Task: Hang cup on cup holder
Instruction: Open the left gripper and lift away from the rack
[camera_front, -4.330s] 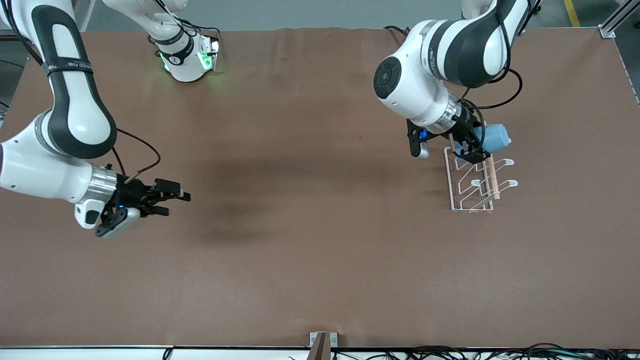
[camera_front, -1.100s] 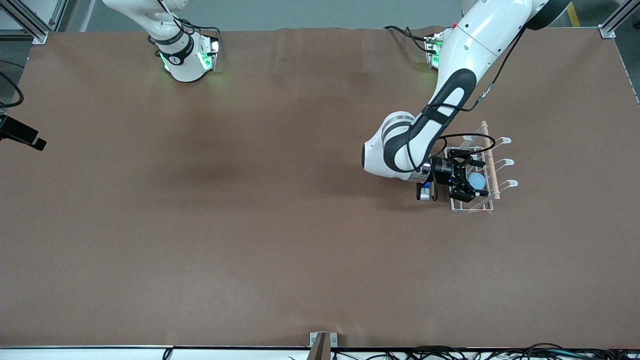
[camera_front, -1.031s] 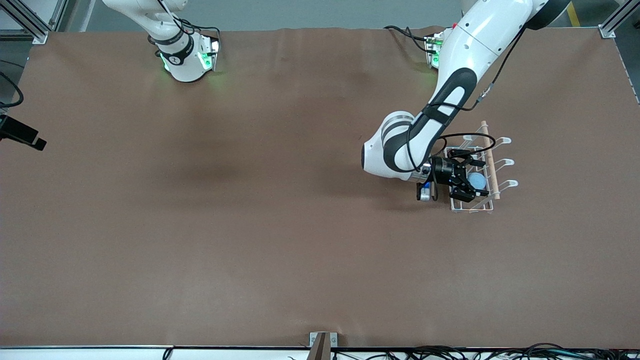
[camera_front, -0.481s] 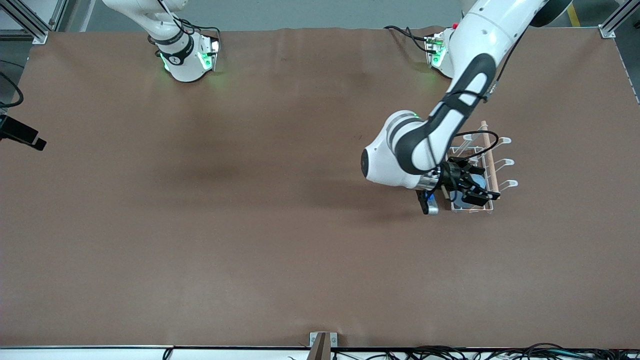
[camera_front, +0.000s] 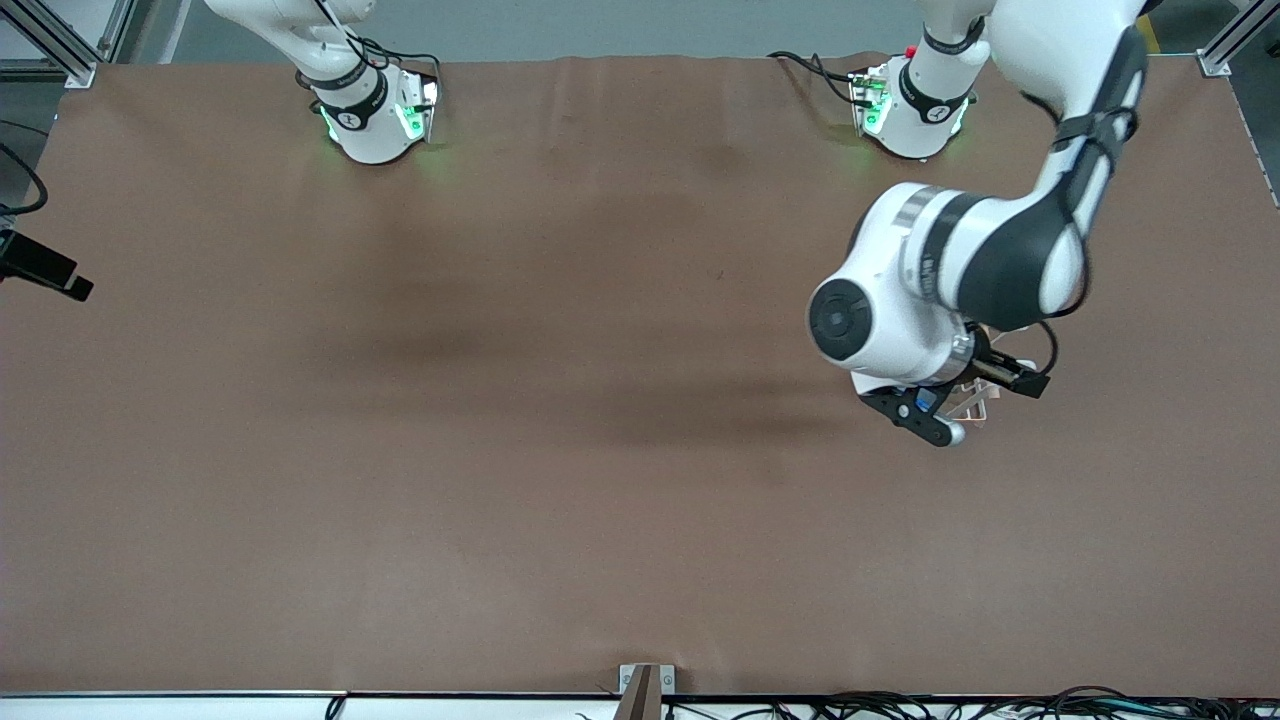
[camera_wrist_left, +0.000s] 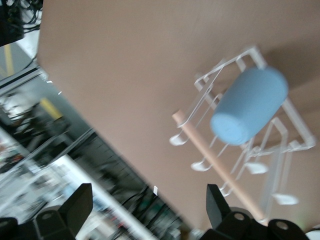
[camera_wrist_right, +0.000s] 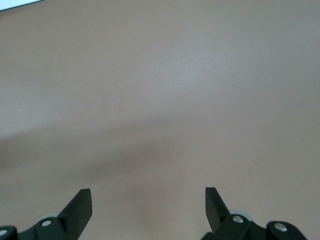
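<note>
In the left wrist view the light-blue cup (camera_wrist_left: 248, 112) hangs upside down and tilted on a prong of the white wire cup holder (camera_wrist_left: 291, 116), beside its wooden rod (camera_wrist_left: 215, 164). My left gripper (camera_wrist_left: 147, 210) is open and empty, up in the air above the holder and apart from the cup. In the front view the left arm covers the cup, and only a corner of the cup holder (camera_front: 968, 405) shows under the left gripper (camera_front: 1005, 380). My right gripper (camera_wrist_right: 147, 207) is open and empty over bare table.
The brown table mat (camera_front: 560, 400) is bare around the holder. The right arm waits at its own end of the table, where only a black part of its hand (camera_front: 45, 268) shows in the front view. The arm bases stand along the table's edge farthest from the camera.
My left gripper has let go of the cup, which stays on the holder, and has risen above it, with the arm swinging over the rack. The right arm has not moved in the last second.
</note>
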